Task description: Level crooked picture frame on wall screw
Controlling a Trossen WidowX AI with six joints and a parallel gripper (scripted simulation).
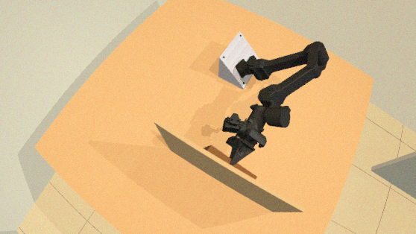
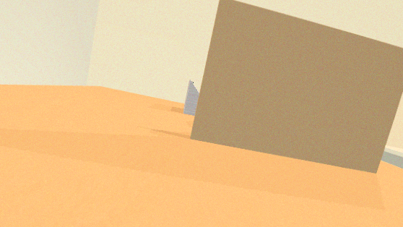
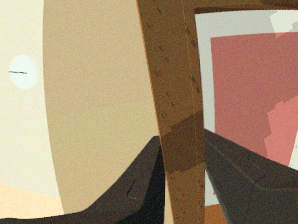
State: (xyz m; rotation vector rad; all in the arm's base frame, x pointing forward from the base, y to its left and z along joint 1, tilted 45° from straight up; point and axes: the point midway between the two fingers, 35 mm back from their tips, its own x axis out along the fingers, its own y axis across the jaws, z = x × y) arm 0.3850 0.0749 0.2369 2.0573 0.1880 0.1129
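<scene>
Frame sits against the wall, its wooden top rail clamped between the fingers of my gripper; in the wrist view it tilts.

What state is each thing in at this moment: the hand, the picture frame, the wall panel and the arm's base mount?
Hand: shut on the picture frame's brown top rail.
Picture frame: held against the wall panel, tilted in the wrist view.
Wall panel: upright on the table, hiding the frame and the hand from the exterior view.
Base mount: standing on the table, arm attached.
</scene>
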